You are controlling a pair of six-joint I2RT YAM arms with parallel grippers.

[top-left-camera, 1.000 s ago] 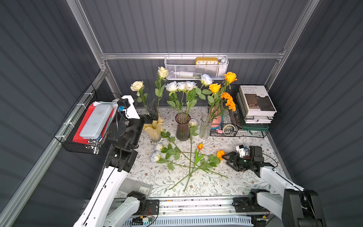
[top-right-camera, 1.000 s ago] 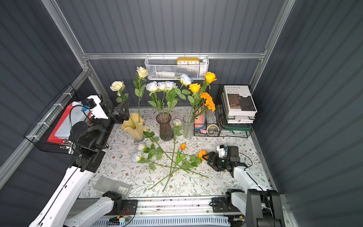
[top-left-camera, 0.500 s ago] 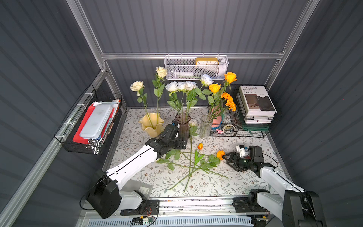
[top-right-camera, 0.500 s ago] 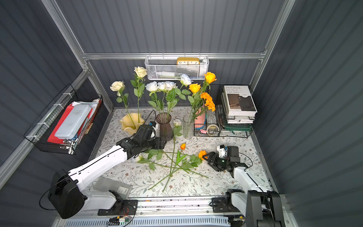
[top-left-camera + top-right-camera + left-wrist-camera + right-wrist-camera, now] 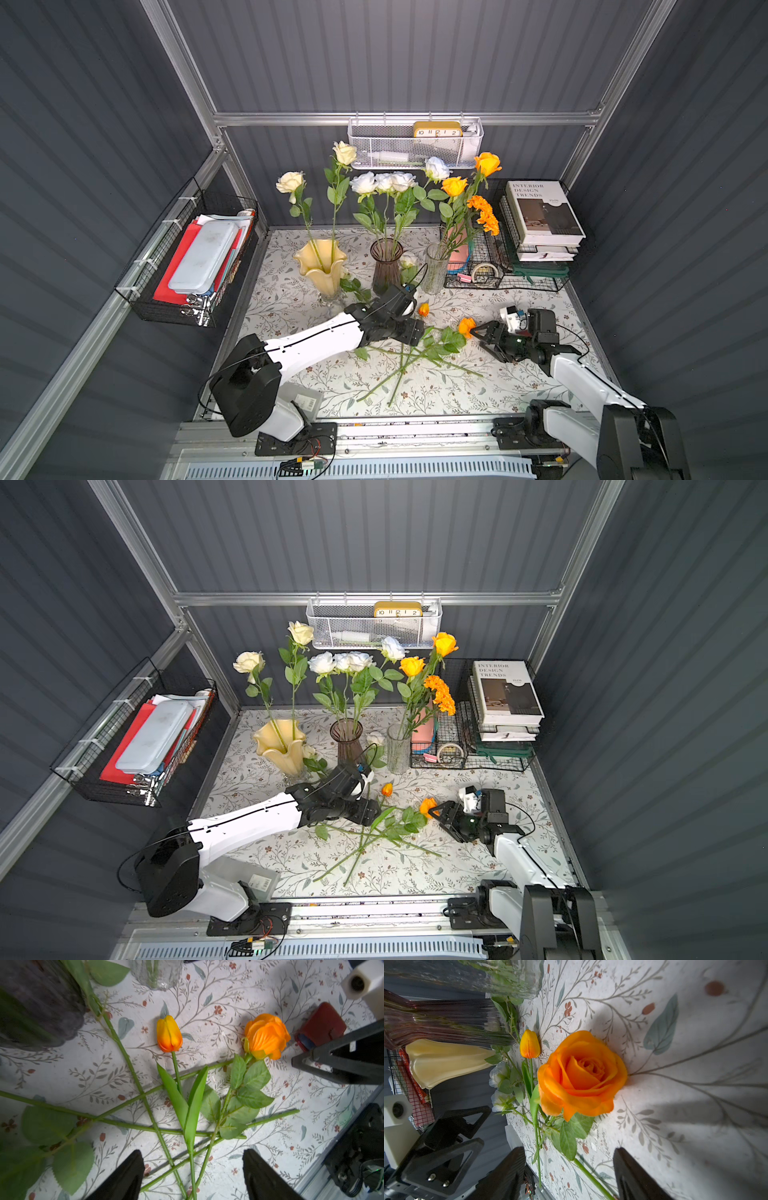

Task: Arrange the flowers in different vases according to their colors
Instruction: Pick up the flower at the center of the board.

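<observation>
Loose flowers [image 5: 438,345] lie crossed before three filled vases [image 5: 386,266].

The pale yellow ruffled vase [image 5: 322,274] is set far left, the ribbed purple glass vase [image 5: 384,270] to its right, the clear ribbed glass cylinder [image 5: 435,269] rightmost. Nearer, the orange tulip [image 5: 423,309] is laid left of the orange rose [image 5: 466,326].

Purple vase [image 5: 37,1005] — blurred, edge-cropped

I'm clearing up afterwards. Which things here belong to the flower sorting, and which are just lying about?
Job: yellow vase, purple vase, clear vase, loose orange tulip, loose orange rose, loose white roses.
Lying about: books, clock, tape roll, pale blue case.
</observation>
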